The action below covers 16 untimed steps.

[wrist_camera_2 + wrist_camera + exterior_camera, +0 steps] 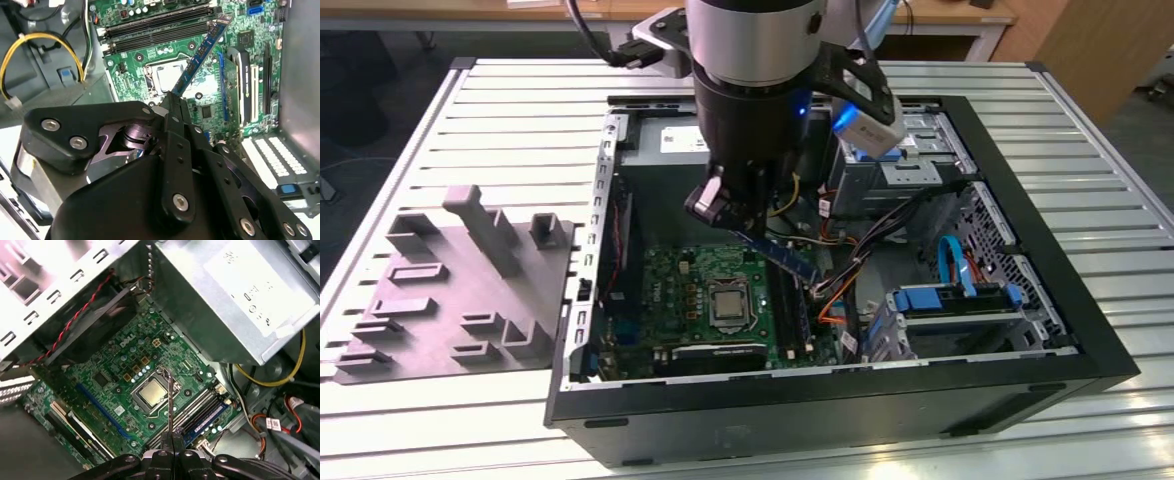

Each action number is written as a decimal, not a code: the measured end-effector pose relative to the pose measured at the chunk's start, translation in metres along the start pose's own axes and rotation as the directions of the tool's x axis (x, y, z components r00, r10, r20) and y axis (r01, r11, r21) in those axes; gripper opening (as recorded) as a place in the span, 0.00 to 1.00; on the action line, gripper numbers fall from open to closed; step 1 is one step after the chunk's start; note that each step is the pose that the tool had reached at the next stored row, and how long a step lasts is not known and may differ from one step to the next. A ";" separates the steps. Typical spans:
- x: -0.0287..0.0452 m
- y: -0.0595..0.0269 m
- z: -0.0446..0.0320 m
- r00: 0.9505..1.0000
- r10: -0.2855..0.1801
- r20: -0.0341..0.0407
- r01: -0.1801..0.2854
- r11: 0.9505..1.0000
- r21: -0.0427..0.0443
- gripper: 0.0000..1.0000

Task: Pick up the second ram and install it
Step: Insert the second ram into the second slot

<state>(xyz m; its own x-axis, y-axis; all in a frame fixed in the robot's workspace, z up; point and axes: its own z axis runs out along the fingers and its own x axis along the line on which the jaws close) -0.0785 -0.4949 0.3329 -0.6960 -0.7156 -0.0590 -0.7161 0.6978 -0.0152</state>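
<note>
Clamping one short end of the second ram (200,57), the gripper (172,100) is hanging above the motherboard (680,285) inside the open computer case (854,400). The stick is jutting out from the closed fingertips with its long axis slanting, its free end pointing toward the black memory slots (155,25) along the motherboard's edge. It is crossing over the processor socket (150,392) at the motherboard's middle, edge-on in the first wrist view, and is not seated in any slot. Well apart from the motherboard, outside the case, a grey moulded tray (454,290) is lying on the slatted table (1067,130).
</note>
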 end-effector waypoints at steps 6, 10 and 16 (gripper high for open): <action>-0.0001 0.0001 0.0000 0.997 0.081 -0.001 -0.081 0.997 0.005 0.11; -0.0001 0.0001 0.0000 0.991 0.133 -0.001 -0.133 0.991 0.008 0.11; -0.0001 0.0001 0.0000 0.976 0.218 -0.002 -0.218 0.976 0.013 0.11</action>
<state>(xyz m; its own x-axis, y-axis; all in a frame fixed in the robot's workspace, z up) -0.0785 -0.4947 0.3329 -0.8355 -0.5463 -0.0590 -0.5465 0.8373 -0.0151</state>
